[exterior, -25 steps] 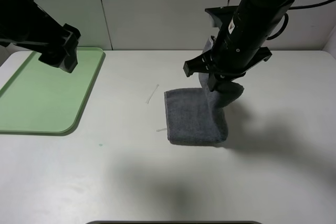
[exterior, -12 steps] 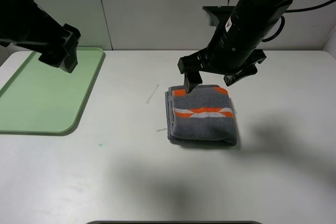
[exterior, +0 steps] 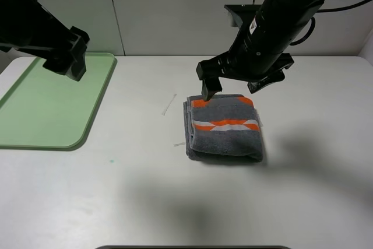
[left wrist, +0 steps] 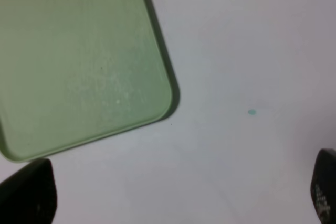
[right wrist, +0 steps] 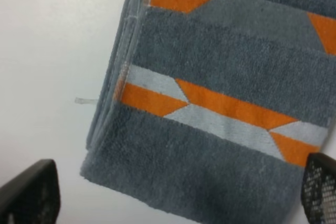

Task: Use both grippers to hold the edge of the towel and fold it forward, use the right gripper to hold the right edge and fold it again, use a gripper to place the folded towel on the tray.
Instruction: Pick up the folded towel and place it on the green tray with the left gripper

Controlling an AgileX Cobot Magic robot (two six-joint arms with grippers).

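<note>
Right gripper (exterior: pixel 234 88) is hanging just over the far side of the towel (exterior: pixel 224 138), near the middle of the frame, and that is where trouble could be starting. The towel is lying folded on the white counter (exterior: pixel 145 190), with its orange-and-white band (exterior: pixel 226 125) facing up. Its layers are showing along its left side. If the gripper is pinching only the top layer, the fold could be opening up while the towel is going up. If it is grabbing too near one corner, the towel could be hanging crooked and flopping open. The tray (exterior: pixel 35 109) is waiting well apart, at the left side of the frame, so a weak hold could be dropping the towel on the counter on the way. The left gripper (exterior: pixel 69 62) is hovering by the tray's near right corner, so the two arms could be bumping there.

The right gripper is standing wide open and holding nothing. One tip is sitting very close to the towel's far edge; I cannot tell if it is touching. The left gripper is wide open too, and empty.
</note>
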